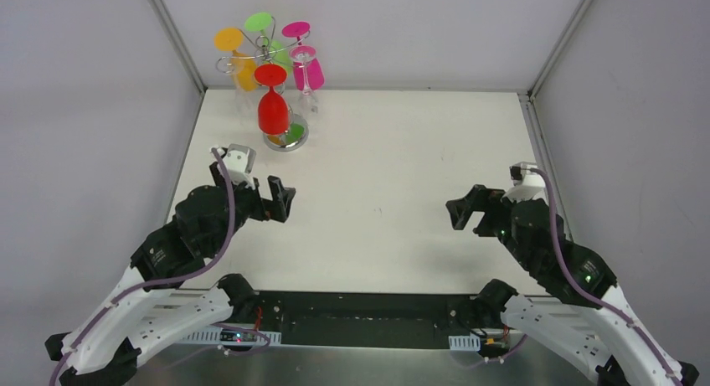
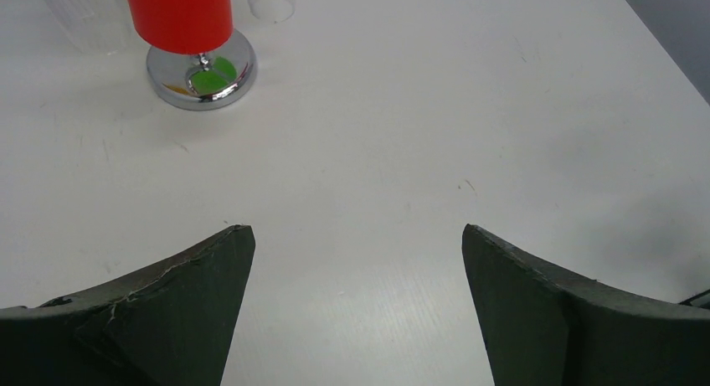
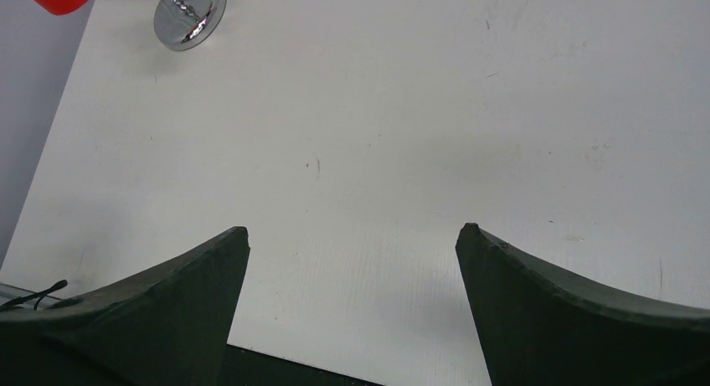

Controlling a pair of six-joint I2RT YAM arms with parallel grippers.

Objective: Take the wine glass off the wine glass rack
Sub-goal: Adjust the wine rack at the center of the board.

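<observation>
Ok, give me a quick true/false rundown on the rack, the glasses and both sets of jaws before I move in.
1. The red glass hangs upside down on the rack. True.
2. At least five glasses hang there in all. True.
3. The left gripper has its jaws shut on a glass. False: they are open and hold nothing.
4. The rack stands at the far right of the table. False: it is at the far left.
5. The right gripper is nearer the rack. False: the left one is.
</observation>
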